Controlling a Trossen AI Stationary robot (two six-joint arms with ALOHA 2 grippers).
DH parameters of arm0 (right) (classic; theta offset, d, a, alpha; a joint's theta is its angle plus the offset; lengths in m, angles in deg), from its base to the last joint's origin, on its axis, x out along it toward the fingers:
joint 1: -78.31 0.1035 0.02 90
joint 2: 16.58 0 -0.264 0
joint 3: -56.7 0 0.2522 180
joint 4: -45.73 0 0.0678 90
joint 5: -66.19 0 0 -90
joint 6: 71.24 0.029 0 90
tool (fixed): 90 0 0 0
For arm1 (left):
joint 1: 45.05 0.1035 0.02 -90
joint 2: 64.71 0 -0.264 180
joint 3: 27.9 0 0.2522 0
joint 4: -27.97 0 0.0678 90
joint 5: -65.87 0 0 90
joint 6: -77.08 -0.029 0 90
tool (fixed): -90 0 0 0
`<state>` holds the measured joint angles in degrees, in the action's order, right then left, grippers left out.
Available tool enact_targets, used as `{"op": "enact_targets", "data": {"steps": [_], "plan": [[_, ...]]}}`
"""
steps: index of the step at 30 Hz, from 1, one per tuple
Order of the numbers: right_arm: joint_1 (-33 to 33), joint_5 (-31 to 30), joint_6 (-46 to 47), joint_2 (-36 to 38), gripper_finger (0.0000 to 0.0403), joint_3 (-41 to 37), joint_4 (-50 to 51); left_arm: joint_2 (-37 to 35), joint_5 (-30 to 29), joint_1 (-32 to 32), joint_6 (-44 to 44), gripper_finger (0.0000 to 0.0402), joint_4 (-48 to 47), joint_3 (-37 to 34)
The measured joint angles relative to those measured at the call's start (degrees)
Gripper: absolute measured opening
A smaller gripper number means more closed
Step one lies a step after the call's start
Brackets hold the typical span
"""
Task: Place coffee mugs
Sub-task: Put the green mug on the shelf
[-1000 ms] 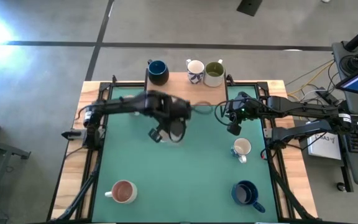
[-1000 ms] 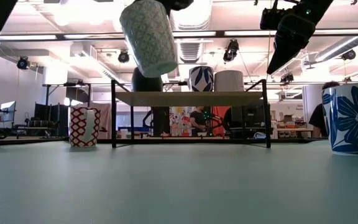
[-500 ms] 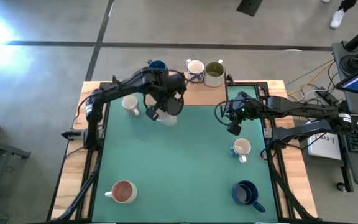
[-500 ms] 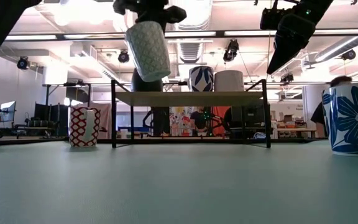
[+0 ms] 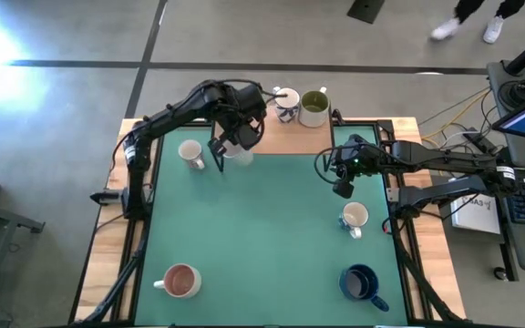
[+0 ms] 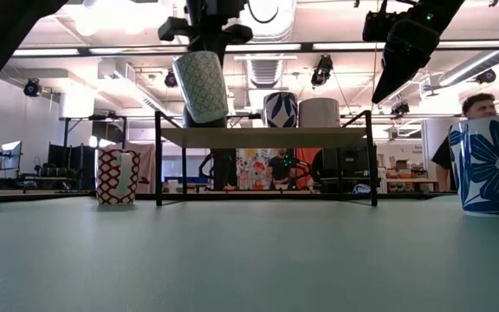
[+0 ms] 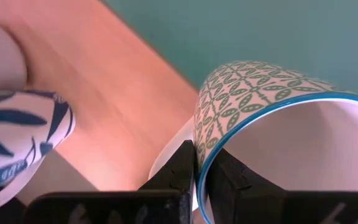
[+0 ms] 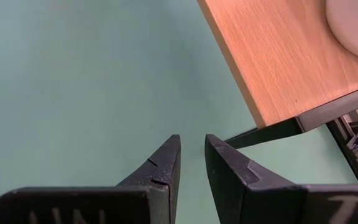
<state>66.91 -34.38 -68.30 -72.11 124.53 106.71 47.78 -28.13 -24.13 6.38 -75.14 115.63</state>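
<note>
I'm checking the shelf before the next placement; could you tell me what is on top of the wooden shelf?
On the wooden shelf stand a blue-patterned mug and an olive-green mug. The left gripper and its patterned mug cover the shelf's left end.

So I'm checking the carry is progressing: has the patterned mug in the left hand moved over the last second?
Yes. The patterned mug has gone up-table toward the wooden shelf, held in the left hand.

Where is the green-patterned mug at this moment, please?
The green-patterned mug hangs in the left claw at the wooden shelf's near edge, left of the two shelved mugs.
</note>
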Motion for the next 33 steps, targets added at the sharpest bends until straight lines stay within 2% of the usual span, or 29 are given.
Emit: {"op": "enact_targets", "data": {"steps": [14,24,33], "plan": [[0.0,0.0,0.0,0.0,0.0063,0.0,0.0,1.5,0.5,3.9,-1.4,0.0008,1.7,0.1],[0.0,0.0,0.0,0.0,0.0063,0.0,0.0,1.7,-2.4,4.1,-2.8,0.0019,3.7,0.0],[0.0,0.0,0.0,0.0,0.0063,0.0,0.0,1.7,-2.8,4.3,-4.3,0.0018,5.4,0.0]]}}
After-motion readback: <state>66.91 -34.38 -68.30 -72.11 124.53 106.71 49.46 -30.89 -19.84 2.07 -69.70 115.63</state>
